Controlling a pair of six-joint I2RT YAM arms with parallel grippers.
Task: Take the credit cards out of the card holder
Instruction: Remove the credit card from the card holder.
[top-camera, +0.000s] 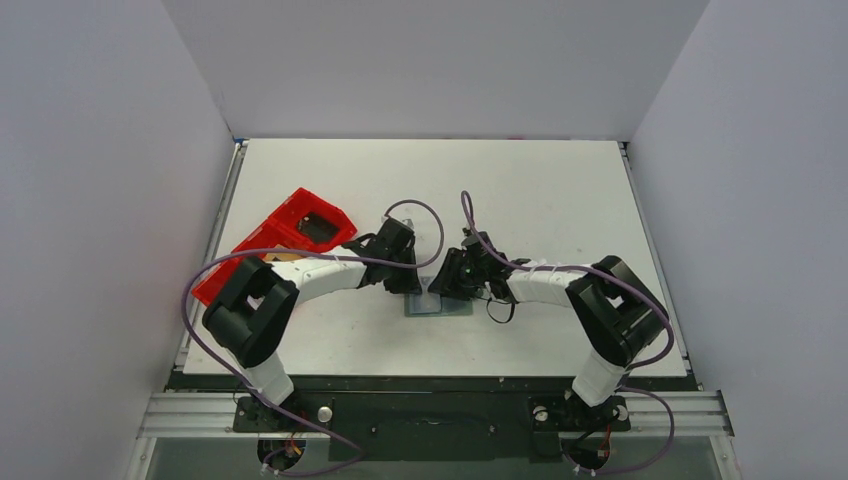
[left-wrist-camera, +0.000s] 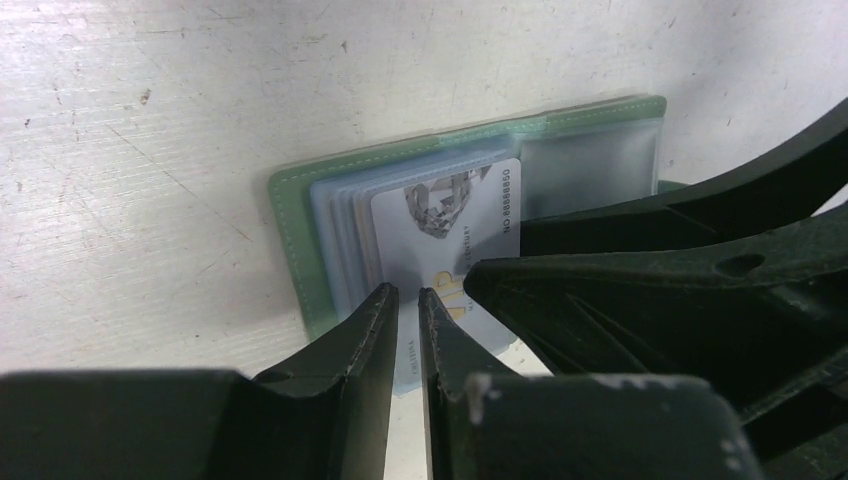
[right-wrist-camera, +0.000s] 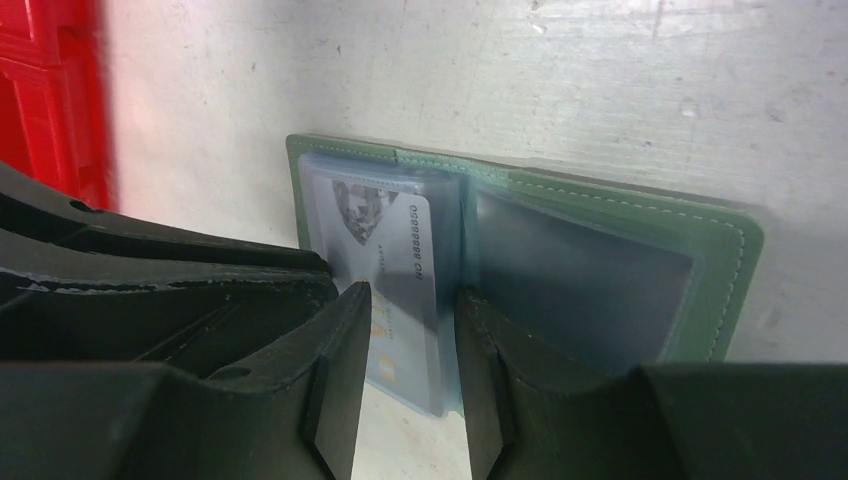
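The grey-green card holder (top-camera: 440, 305) lies open and flat on the table between both arms. In the left wrist view the card holder (left-wrist-camera: 290, 230) holds a stack of cards in its clear sleeve. The top one is a bluish-white credit card (left-wrist-camera: 450, 215) that sticks out past the holder's near edge. My left gripper (left-wrist-camera: 405, 292) is nearly closed, its tips down on that card with only a thin slit between them. My right gripper (right-wrist-camera: 412, 295) is open, straddling the card (right-wrist-camera: 395, 250) near the fold of the holder (right-wrist-camera: 720, 260). A flat tan-gold item shows at the red tray, by the left arm.
A long red plastic tray (top-camera: 290, 235) lies at the left of the table, behind the left arm, and also shows in the right wrist view (right-wrist-camera: 50, 90). The two grippers (top-camera: 412, 285) (top-camera: 447, 283) stand close together over the holder. White walls enclose the table.
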